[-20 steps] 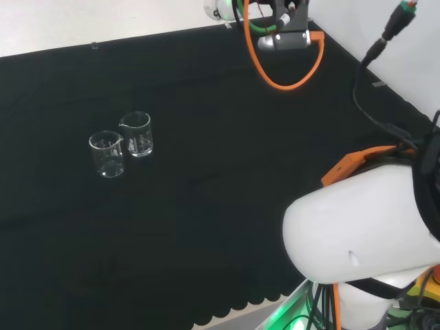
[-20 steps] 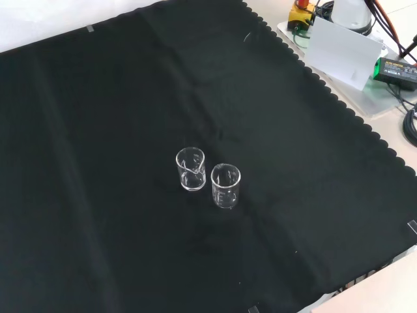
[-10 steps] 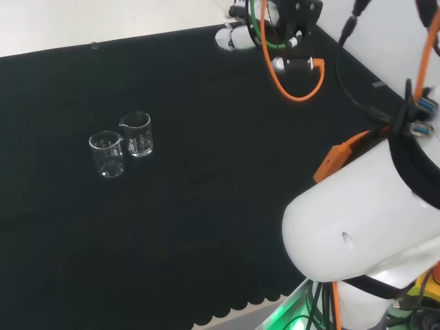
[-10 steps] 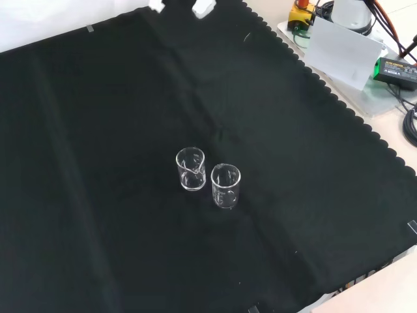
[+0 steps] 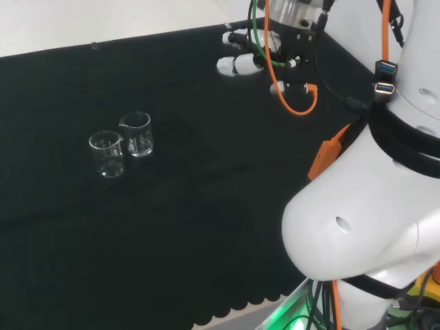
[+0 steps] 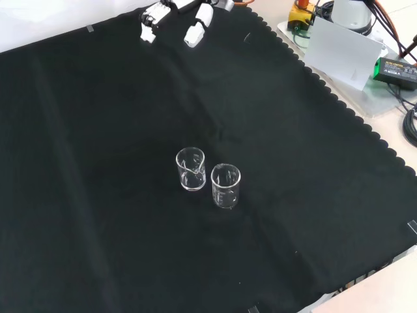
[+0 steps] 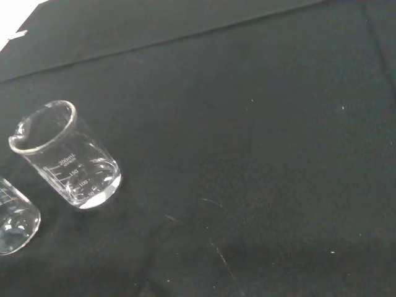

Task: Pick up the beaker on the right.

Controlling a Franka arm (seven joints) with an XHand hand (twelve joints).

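Observation:
Two empty clear glass beakers stand upright, close together, on the black cloth. In the head view one beaker (image 5: 136,134) is right of and slightly behind the other beaker (image 5: 106,154). The front view shows them as a left beaker (image 6: 190,169) and a right beaker (image 6: 225,186). The hand (image 5: 235,64) hovers far to their right in the head view, near the cloth's far edge. Its white fingers (image 6: 197,16) are spread and relaxed at the front view's top and hold nothing. In the wrist view one beaker (image 7: 65,154) is whole and another beaker (image 7: 12,218) is cut off at the edge.
The arm's white links (image 5: 364,227) bulk at the head view's right, and an orange cable (image 5: 297,104) loops beside the hand. Past the cloth's scalloped edge (image 6: 339,104) in the front view lie a white box (image 6: 342,52) and cables.
The hand has come down into both views and moved down in the head view, towards the beakers. The arm's links have swung along. Both beakers stand where they were.

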